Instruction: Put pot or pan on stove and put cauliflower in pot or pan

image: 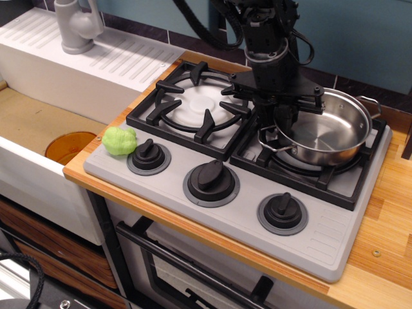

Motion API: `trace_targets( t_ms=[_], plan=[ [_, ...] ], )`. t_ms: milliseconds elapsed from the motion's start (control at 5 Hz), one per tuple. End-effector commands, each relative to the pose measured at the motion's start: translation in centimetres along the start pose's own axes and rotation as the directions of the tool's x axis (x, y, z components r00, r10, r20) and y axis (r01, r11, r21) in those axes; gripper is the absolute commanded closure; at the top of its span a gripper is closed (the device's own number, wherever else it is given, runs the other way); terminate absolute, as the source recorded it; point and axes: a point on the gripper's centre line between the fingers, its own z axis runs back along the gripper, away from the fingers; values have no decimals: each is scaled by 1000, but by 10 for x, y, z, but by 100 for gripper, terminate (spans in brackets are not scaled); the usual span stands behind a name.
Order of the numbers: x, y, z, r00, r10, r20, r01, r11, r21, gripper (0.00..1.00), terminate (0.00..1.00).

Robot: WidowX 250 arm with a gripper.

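Observation:
The shiny steel pan [328, 129] sits on the right burner grate of the grey stove [335, 238], shifted toward its right side. My gripper [284, 120] comes down from above at the pan's left rim, with its black fingers closed together on the rim, next to the near-left wire handle. The light-green cauliflower [120, 140] lies on the stove's front-left corner, beside the left knob [148, 154] and far from the gripper.
The left burner [193, 106] has nothing on it. A sink basin to the left holds a round orange disc [69, 145], and a grey faucet [77, 26] stands on the white drainboard behind. A wooden counter [386, 212] runs along the stove's right.

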Motion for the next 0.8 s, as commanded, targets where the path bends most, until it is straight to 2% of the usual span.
trace_targets(
  t_ms=[0, 200, 400, 600],
  plan=[
    [10, -6, 27, 1000, 0, 15, 0, 1000, 5, 100, 0],
    [16, -3, 56, 999, -2, -37, 4, 999, 46, 100, 0],
    [22, 17, 76, 997, -44, -68, 49, 996, 76, 100, 0],
    [28, 38, 87, 993, -76, -86, 85, 991, 102, 100, 0]
  ],
)
